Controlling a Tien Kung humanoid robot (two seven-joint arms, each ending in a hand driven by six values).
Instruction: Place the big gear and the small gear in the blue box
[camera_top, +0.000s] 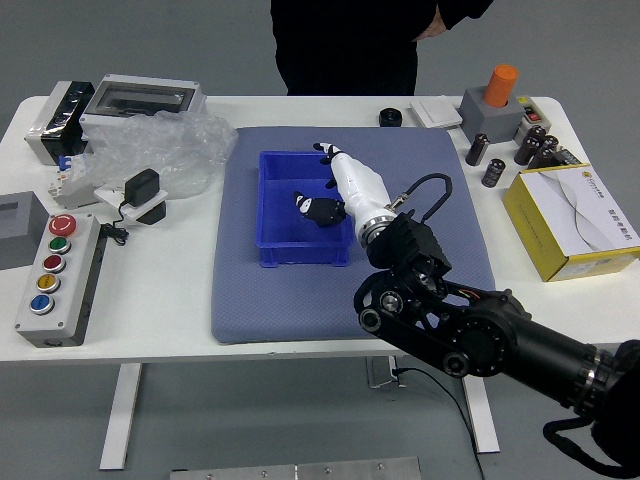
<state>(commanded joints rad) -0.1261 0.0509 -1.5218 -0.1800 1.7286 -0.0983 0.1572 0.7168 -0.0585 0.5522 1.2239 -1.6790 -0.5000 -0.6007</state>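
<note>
While the right hand (365, 190) reaches in from four o'clock, its spread fingers (326, 149) stand well apart above the blue box (305, 254), with no gear plainly in their hold. A dark shape (324, 211) shows over the box's floor, just off centre towards four o'clock; it may be a gear or part of the thumb, and I cannot tell which. Neither the big gear nor the small one can be made out for certain, so at best one looks to be in, and the job can't be called finished. A round black piece (390, 117) sits between one and two o'clock from the box, near the desk's (250, 350) far edge; whether it belongs to the task is unclear. At twelve o'clock stands a person (345, 45), the visible hand (433, 25) hanging idle, touching nothing on the desk.
</note>
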